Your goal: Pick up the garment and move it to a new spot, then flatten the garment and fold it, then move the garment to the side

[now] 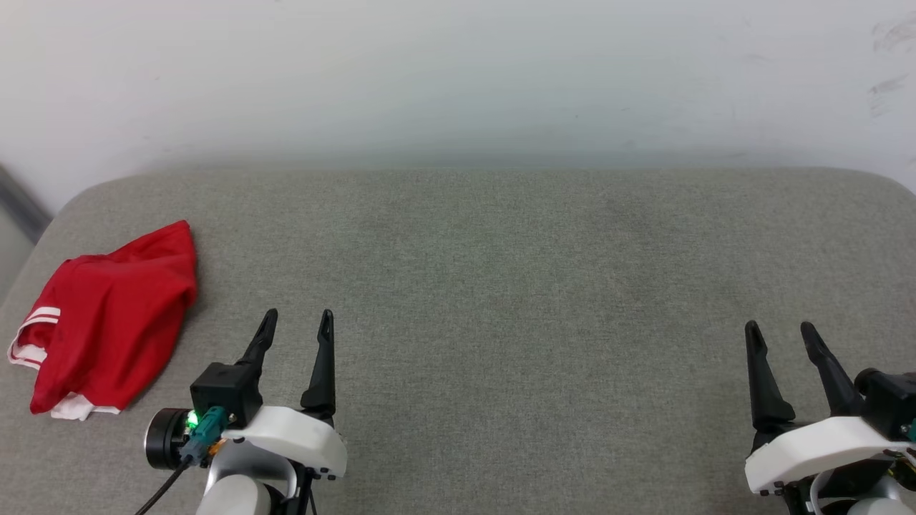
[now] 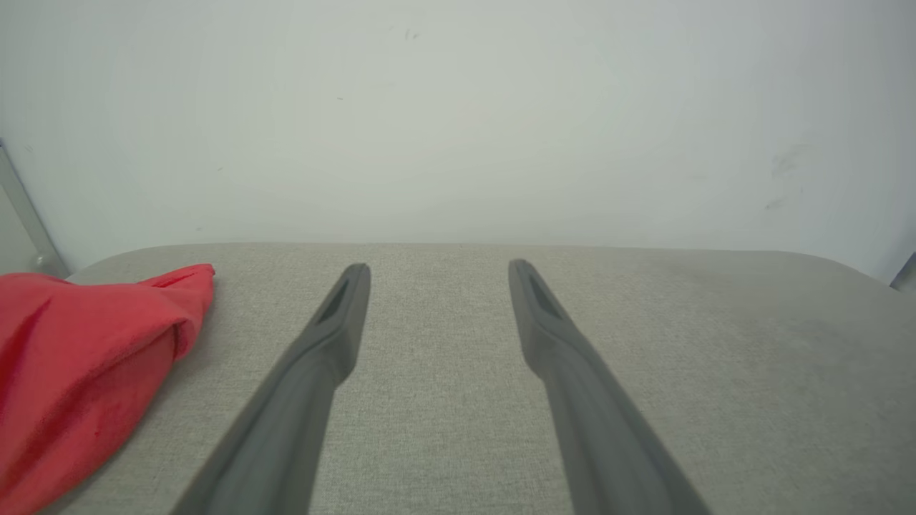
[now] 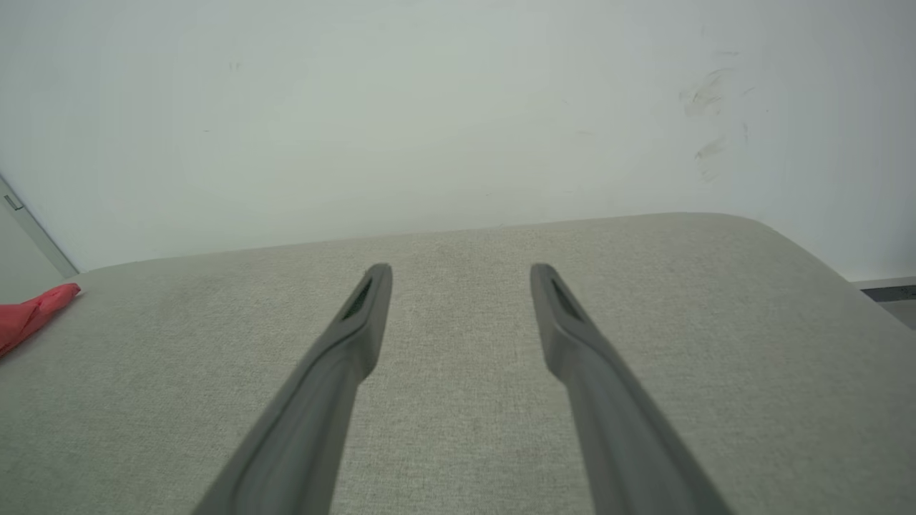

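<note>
Currently the garment (image 1: 114, 322) lies crumpled at the left end of the grey padded bench (image 1: 501, 286), near the left hand (image 1: 298, 315), with bare fabric between them. The right hand (image 1: 779, 327) is well apart. Both hands stand with fingers spread, empty. A scuffed white wall (image 1: 458, 71) runs behind.

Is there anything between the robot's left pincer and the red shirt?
No, just bare grey cushion lies between the left pincer and the red shirt, and they do not touch. The head view shows this stretch, and so does the left wrist view.
</note>
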Controlling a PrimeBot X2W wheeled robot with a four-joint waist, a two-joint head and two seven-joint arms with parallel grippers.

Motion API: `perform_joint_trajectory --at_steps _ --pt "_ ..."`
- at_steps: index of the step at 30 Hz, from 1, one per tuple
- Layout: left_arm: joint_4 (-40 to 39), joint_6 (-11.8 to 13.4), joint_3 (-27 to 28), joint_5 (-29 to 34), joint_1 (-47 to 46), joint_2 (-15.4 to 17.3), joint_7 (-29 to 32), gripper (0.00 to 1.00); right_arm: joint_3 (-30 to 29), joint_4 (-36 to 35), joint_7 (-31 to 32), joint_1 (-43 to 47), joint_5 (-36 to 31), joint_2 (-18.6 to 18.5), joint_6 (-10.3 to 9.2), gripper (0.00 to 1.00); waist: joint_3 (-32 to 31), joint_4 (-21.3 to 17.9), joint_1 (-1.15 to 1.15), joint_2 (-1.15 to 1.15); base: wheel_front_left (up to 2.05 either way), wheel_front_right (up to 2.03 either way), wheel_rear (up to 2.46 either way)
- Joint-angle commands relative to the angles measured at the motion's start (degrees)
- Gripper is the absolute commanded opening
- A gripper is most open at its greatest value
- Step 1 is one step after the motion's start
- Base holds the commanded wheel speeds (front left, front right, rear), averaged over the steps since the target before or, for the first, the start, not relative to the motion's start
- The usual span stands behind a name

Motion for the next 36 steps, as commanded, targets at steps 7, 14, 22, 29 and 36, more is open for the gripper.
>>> perform_joint_trajectory --at_steps 7,14,22,29,36 --pt "0.8 -1.0 0.2 3.7 -0.8 -0.6 -1.2 1.0 -0.7 -0.8 -0.8 0.1 -3.5 0.5 0.12 1.0 0.1 0.1 0.0 0.0 0.0 0.0 0.0" --pt "1.9 -1.7 0.8 6.1 -1.2 -1.4 -1.9 1.0 -0.9 -0.9 -1.1 0.2 -5.8 0.8 0.13 1.0 0.1 0.3 0.0 0.0 0.0 0.0 0.0" --pt "2.8 -2.4 1.3 8.2 -1.4 -2.1 -2.6 1.0 -1.1 -1.0 -1.5 0.5 -7.6 1.0 0.14 1.0 0.1 0.6 0.0 0.0 0.0 0.0 0.0" --pt "3.7 -3.4 2.2 9.0 -1.6 -2.6 -2.9 1.0 -1.2 -0.5 -1.8 0.2 -7.7 1.2 0.14 1.0 0.2 0.7 0.0 0.0 0.0 0.0 0.0" --pt "4.4 -4.1 3.2 8.7 -1.6 -3.2 -2.9 1.0 -1.4 0.3 -2.1 -0.3 -7.1 1.2 0.14 1.0 0.0 0.8 0.0 0.0 0.0 0.0 0.0"
